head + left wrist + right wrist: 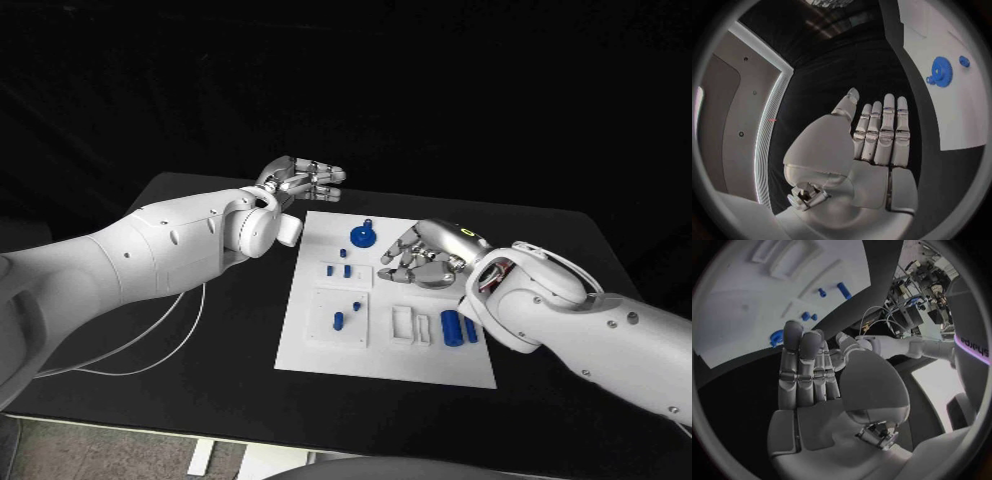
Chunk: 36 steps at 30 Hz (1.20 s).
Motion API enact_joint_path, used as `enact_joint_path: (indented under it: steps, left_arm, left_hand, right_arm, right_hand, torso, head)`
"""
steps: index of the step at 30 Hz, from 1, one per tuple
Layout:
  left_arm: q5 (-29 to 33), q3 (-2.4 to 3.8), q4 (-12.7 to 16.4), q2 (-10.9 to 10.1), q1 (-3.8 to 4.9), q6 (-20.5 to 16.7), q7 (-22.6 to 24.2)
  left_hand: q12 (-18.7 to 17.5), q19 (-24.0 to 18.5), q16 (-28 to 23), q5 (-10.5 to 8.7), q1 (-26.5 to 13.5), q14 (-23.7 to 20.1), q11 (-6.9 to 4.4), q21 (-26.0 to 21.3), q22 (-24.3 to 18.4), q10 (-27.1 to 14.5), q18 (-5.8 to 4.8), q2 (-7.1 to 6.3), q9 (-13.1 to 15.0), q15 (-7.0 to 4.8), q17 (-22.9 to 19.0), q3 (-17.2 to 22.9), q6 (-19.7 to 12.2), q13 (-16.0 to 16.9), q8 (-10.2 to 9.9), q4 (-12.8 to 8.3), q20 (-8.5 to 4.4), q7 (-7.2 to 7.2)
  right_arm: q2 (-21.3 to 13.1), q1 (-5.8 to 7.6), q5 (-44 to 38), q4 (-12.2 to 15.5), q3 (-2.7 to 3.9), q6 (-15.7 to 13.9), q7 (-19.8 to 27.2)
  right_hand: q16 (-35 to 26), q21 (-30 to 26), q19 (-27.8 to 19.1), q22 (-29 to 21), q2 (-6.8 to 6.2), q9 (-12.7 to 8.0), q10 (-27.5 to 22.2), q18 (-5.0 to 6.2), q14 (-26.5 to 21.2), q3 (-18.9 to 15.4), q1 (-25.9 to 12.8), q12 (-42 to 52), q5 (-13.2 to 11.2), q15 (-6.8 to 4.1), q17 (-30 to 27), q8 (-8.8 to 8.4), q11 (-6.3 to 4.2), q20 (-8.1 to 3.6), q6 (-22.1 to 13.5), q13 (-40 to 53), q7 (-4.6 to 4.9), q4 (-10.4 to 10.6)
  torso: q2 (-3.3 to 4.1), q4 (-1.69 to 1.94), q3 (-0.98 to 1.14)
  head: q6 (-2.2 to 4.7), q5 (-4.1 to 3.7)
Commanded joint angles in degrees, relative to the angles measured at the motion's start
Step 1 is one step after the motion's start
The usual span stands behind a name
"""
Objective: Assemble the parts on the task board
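Note:
The white task board [325, 345] lies in the middle of the black table. A blue gear [364, 237] stands near its far edge, with small blue pieces [340, 269] just in front of it. A blue peg [340, 321] sits in the left block and two blue cylinders [459, 328] lie at the right. My right hand [421, 252] hovers over the board's far right part, fingers apart, holding nothing. My left hand [300, 180] hangs beyond the board's far left corner, flat and empty. In the left wrist view, the left hand [879, 135] shows straight fingers beside the gear [941, 71]. In the right wrist view, the right hand [811, 370] partly hides the gear [775, 338].
A thin white cable [159, 340] loops over the table to the left of the board. White raised slots [408, 325] stand on the board between the peg and the cylinders. Bare black table surrounds the board on all sides.

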Motion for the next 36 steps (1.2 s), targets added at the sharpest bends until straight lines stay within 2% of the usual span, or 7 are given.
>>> enact_joint_path:
  steps: [1, 11, 12, 14, 19, 31, 36]
  left_arm:
    - [0.4, 0.06, 0.9, -0.5, 0.11, 0.1, 0.2]
    - [1.9, 0.05, 4.2, -3.0, 0.11, -0.5, 0.2]
    - [1.9, 0.05, 4.5, -3.2, 0.11, -0.5, 0.2]
    - [2.0, 0.05, 5.0, -3.6, 0.11, -0.5, 0.1]
    - [2.1, 0.03, 6.9, -4.9, 0.11, -0.7, 0.3]
    - [2.2, 0.00, 8.7, -6.1, 0.10, -0.8, 0.4]
    - [2.9, -0.01, 9.1, -6.0, 0.10, 0.2, 0.2]
  left_hand:
    - [0.0, -0.1, -0.1, -0.06, -0.2, 0.3, 0.12, 0.2, 0.0, 0.0, 0.25, 0.17, 0.1, -0.29, 0.1, -0.4, -0.2, 0.0, 0.0, 0.0, 0.15, 0.07]
    - [-0.1, -0.1, -0.2, -0.05, -0.5, 0.1, 0.15, 0.2, 0.0, -0.1, 0.07, 0.05, 0.1, -0.22, 0.0, -0.6, -0.3, 0.0, 0.0, 0.2, 0.10, 0.08]
    - [-0.1, -0.1, -0.2, -0.07, -0.6, 0.1, 0.15, 0.2, 0.0, -0.1, 0.06, -0.02, 0.1, -0.22, 0.0, -0.7, -0.3, 0.0, 0.0, 0.2, 0.10, 0.07]
    - [0.0, -0.1, -0.2, -0.09, -0.7, 0.1, 0.14, 0.2, 0.0, -0.1, 0.05, -0.08, 0.1, -0.21, 0.0, -0.7, -0.3, 0.0, 0.0, 0.2, 0.11, 0.07]
    - [-0.1, -0.4, -0.3, -0.12, -0.7, -0.4, 0.21, 0.0, -0.1, -0.1, -0.02, -0.34, 0.1, -0.04, 0.0, -0.8, -0.5, 0.0, 0.0, 0.2, 0.24, 0.16]
    - [0.0, -0.6, -0.2, -0.16, -0.8, -0.6, 0.23, -0.2, -0.2, -0.2, -0.02, -0.48, 0.1, 0.03, 0.0, -0.9, -0.5, 0.0, 0.0, 0.2, 0.34, -0.07]
    - [0.0, -0.8, -0.3, -1.56, -1.8, -0.9, 0.39, -0.3, -0.4, -0.6, -0.02, -1.23, 0.0, 0.23, 0.0, -1.5, -1.3, 0.0, -0.1, 1.0, 0.53, -0.39]
  right_arm:
    - [-2.3, 0.69, 10.1, -0.7, 0.44, 3.7, -3.5]
    - [-9.0, 1.90, 18.7, -1.3, 0.98, 18.2, -11.5]
    - [-9.5, 1.94, 19.8, -1.2, 0.99, 19.0, -12.8]
    - [-10.2, 1.98, 21.3, -0.8, 0.99, 19.4, -15.1]
    - [-11.9, 2.03, 26.1, 0.4, 0.91, 19.0, -24.3]
    - [-12.1, 2.05, 27.4, 1.9, 0.77, 22.5, -33.3]
    - [-11.5, 2.06, 25.8, 1.9, 0.69, 24.1, -33.8]
  right_hand:
    - [2.0, 1.3, 2.3, 0.9, 0.60, 0.8, -5.4, -1.96, 0.0, 0.1, -1.8, 13.3, 0.4, -0.73, 2.6, -0.39, -0.29, -1.06, 0.3, 17.9, -0.14, -2.1]
    - [12.6, 7.1, 2.0, 5.8, -0.53, 3.8, -6.8, -1.37, -1.4, -2.7, -6.0, 37.2, 3.3, -0.45, 19.6, -0.35, -0.57, -0.88, -1.2, 48.7, -0.22, 4.0]
    - [12.5, 7.7, 2.1, 6.2, 0.61, 4.1, -6.7, -1.21, -1.4, -5.8, -5.8, 37.2, 5.2, -0.38, 20.1, -0.31, -0.55, -0.73, -1.4, 49.2, -0.24, 3.6]
    - [11.1, 8.1, 2.1, 7.3, 6.46, 5.0, -6.8, -0.49, -1.0, -18.7, -4.4, 35.9, 8.9, -0.27, 21.9, -0.19, -0.41, -0.41, -2.4, 50.9, -0.10, 0.5]
    - [11.7, 10.7, 2.6, 8.7, 7.82, 5.7, -5.7, -0.55, -0.7, -18.7, -3.9, 38.2, 14.5, -0.56, 23.5, -0.38, -0.78, -0.69, -1.5, 53.2, -0.52, 0.1]
    - [12.2, 13.0, 2.6, 10.6, 8.98, 7.4, -5.0, -1.78, -0.3, -20.2, -5.9, 38.5, 13.4, -0.69, 25.7, -0.38, -1.00, -0.96, -0.5, 54.7, -1.00, -0.6]
    - [12.9, 13.7, 2.6, 11.3, 8.69, 7.3, -4.5, -1.92, -0.1, -21.2, -8.4, 39.8, 5.3, -0.42, 26.5, -0.40, -0.71, -0.76, -1.4, 55.9, -0.63, 0.6]
  torso:
    - [-0.20, -0.67, 0.07]
    - [-0.20, -1.28, 0.35]
    - [-0.23, -1.24, 0.35]
    - [-0.24, -1.29, 0.40]
    - [-0.15, -1.53, 0.49]
    - [-0.11, -1.18, 0.30]
    - [-0.15, -1.19, 0.17]
  head:
    - [0.23, -1.23]
    - [0.17, -2.69]
    - [0.17, -2.80]
    - [0.09, -2.89]
    - [-0.08, -3.58]
    - [-1.00, -4.64]
    - [-1.31, -5.13]
